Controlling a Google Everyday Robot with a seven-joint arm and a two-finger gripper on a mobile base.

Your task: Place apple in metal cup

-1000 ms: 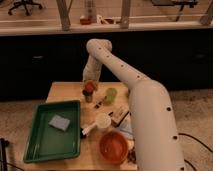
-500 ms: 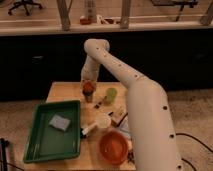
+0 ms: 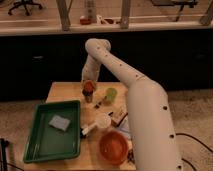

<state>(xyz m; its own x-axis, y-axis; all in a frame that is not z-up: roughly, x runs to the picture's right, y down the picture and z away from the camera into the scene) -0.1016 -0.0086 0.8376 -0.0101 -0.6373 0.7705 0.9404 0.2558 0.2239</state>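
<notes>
The apple [image 3: 89,87] is a small red-orange round fruit held at the tip of my gripper [image 3: 88,86], right over the mouth of the metal cup [image 3: 89,97]. The cup is a small dark grey tumbler standing near the far middle of the wooden table [image 3: 60,92]. My arm reaches from the lower right, up and over, and comes down onto the cup from above. The apple seems to touch or sit just at the cup's rim.
A light green cup [image 3: 110,95] stands right of the metal cup. A green tray [image 3: 50,131] holding a grey sponge [image 3: 59,122] fills the left. A white cup [image 3: 102,121] and an orange-red bowl [image 3: 114,147] sit near the front, close to my arm.
The gripper with the apple has stayed over the metal cup and is opening. Nothing else on the table has moved.
</notes>
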